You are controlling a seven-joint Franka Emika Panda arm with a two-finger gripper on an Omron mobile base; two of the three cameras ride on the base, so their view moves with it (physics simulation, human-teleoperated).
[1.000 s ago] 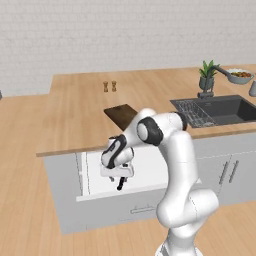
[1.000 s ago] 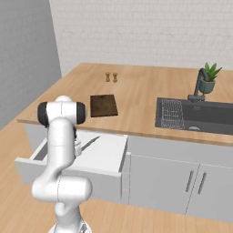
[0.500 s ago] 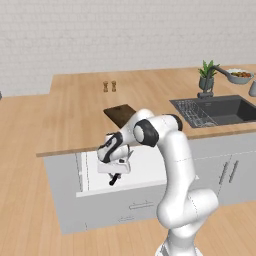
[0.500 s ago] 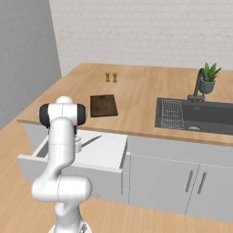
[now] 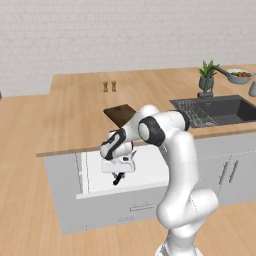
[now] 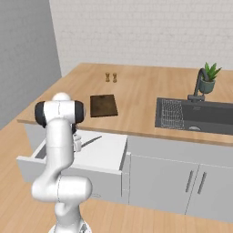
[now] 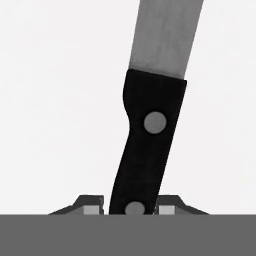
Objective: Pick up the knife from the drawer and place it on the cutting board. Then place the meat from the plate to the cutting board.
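Because the knife [image 7: 150, 135] lies flat on the white floor of the pulled-out drawer [image 5: 150, 172], the white arm bends down from the tabletop edge and reaches into it from above. Its fingers [image 7: 129, 204] are drawn in close on either side of the black handle near its butt end, gripping the knife there. Seen from the hand, the grey blade runs up and away from the grip, so the handle is the end taken, probably to keep the sharp part clear. From the right side of the base, the blade's tip pokes out beside the arm, low over the drawer floor. Up on the wooden tabletop [image 6: 136, 91], just behind the drawer, the dark brown cutting board [image 6: 103, 105] sits bare, waiting for the knife. A sink [image 6: 200, 113] and a potted plant [image 6: 208, 77] stand farther right.
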